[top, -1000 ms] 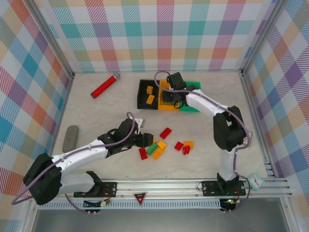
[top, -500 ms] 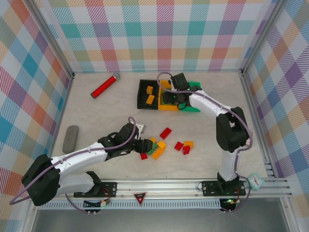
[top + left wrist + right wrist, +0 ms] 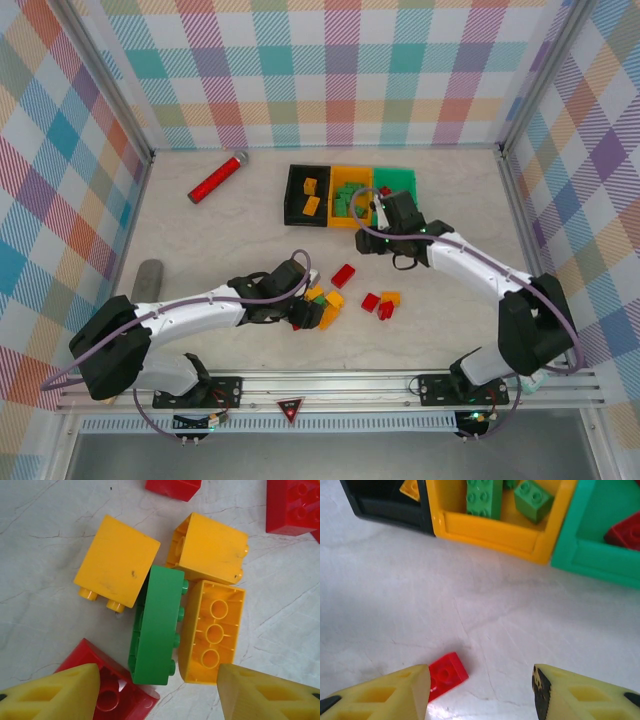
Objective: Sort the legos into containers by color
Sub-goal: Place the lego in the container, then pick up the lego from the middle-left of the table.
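The containers (image 3: 291, 196) sit at the far middle of the table. Green bricks already lie in the orange-yellow one, so I judge that is where green goes. The loose legos (image 3: 327, 306) lie well apart from them, near my bases and closer to my left arm. My left gripper (image 3: 306, 313) hangs right over that cluster, so it is the nearer hand for this pick. My right gripper (image 3: 480, 680) is just in front of the containers, over bare table. The move turns, I think, on the green brick (image 3: 157, 625). In my left wrist view it lies dead ahead between my two fingers, its long axis running straight away from me, so closing would pinch it across its narrow width. It is crowded, though. A hollow-side-up yellow brick (image 3: 212, 625) touches its right flank, two more yellow ones lie by its far end, and a red brick (image 3: 112, 692) sits at its near left corner, partly under my left finger (image 3: 55, 695). My left fingers stand about half open, wide enough to take in the yellow neighbour too, and they hold nothing. I cannot tell whether one touches the red brick. My right fingers are also apart and empty, with a small red plate (image 3: 448, 674) just beside one of them.
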